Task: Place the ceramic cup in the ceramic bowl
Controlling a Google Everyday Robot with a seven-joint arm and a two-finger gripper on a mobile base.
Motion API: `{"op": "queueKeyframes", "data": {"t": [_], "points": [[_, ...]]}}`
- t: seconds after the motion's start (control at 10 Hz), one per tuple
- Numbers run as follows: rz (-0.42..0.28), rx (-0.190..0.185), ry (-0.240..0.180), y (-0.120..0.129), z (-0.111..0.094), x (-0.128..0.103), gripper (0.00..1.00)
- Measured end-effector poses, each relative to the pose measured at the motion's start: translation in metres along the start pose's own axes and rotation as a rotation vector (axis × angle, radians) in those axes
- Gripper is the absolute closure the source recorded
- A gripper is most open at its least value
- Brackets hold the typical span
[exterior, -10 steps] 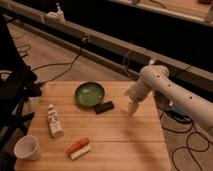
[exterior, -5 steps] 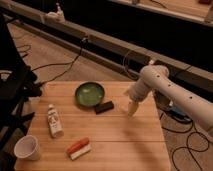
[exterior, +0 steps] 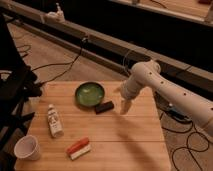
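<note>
Nothing done so far. Ceramic cup (exterior: pixel 26 148) at lower left of surface (exterior: pixel 130 145), well apart from ceramic bowl (exterior: pixel 90 93) at upper centre. Claw (exterior: pixel 125 106) right of bowl, apparently empty; how wide, cannot tell.

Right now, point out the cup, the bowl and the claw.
cup (exterior: pixel 27 148): camera view, on its white wall.
bowl (exterior: pixel 90 94): camera view, on its bare green inside.
claw (exterior: pixel 125 106): camera view, at its tip, just right of the bowl.
</note>
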Motion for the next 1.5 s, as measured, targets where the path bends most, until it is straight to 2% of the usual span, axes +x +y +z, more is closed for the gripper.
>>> {"op": "queueKeyframes", "data": {"t": [0.3, 0.5, 0.7, 0.8, 0.9, 1.3, 1.4, 1.5], "points": [[-0.188, -0.025, -0.064, 0.003, 0.005, -0.076, 0.20], [-0.322, -0.048, -0.141, 0.012, 0.011, -0.141, 0.20], [-0.504, -0.095, -0.204, 0.048, 0.017, -0.200, 0.20], [-0.556, -0.108, -0.216, 0.059, 0.019, -0.213, 0.20], [-0.573, -0.111, -0.221, 0.063, 0.019, -0.217, 0.20], [-0.575, -0.120, -0.207, 0.063, 0.019, -0.213, 0.20], [-0.593, -0.140, -0.189, 0.066, 0.022, -0.214, 0.20], [-0.643, -0.173, -0.171, 0.071, 0.028, -0.221, 0.20]]}}
